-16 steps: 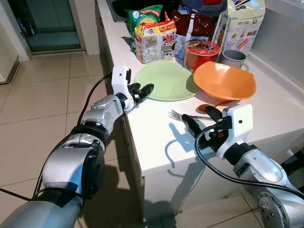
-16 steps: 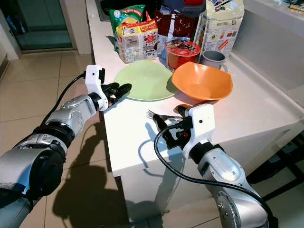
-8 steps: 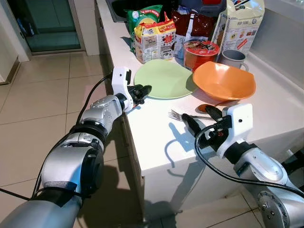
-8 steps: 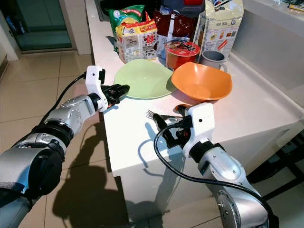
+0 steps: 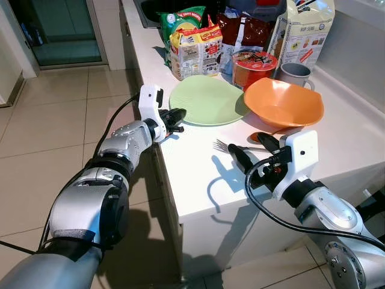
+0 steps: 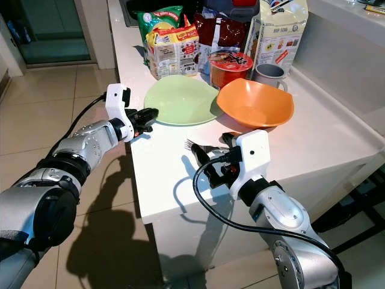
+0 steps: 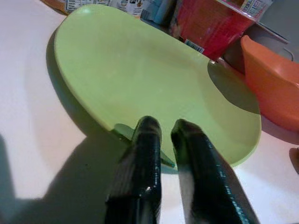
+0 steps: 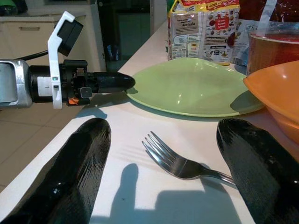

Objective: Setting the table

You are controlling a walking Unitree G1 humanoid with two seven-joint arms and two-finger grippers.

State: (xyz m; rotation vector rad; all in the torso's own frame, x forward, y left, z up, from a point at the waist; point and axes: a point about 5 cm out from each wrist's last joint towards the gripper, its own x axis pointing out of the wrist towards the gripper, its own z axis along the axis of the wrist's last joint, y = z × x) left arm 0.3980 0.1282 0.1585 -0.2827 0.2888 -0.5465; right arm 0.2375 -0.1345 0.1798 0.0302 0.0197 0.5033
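Observation:
A light green plate [image 5: 210,99] lies on the white counter [image 5: 337,144] near its left edge. My left gripper [image 5: 178,114] reaches in from the floor side and is nearly shut at the plate's near rim [image 7: 164,160], not holding it; the left wrist view shows both black fingers close together at that rim. A silver fork [image 5: 231,146] lies on the counter in front of an orange bowl [image 5: 283,102]. My right gripper [image 5: 246,145] hovers just behind the fork, open wide, and the fork [image 8: 180,164] sits between its fingers, untouched.
Behind the plate stand snack bags [image 5: 195,48], a red noodle cup [image 5: 254,66], a grey mug [image 5: 295,73] and a tall carton [image 5: 304,30]. The counter's left edge [image 5: 165,174] drops to a tiled floor [image 5: 54,132].
The left gripper's fingers, spread a second ago, have nearly shut at the plate's rim. The right gripper has barely moved.

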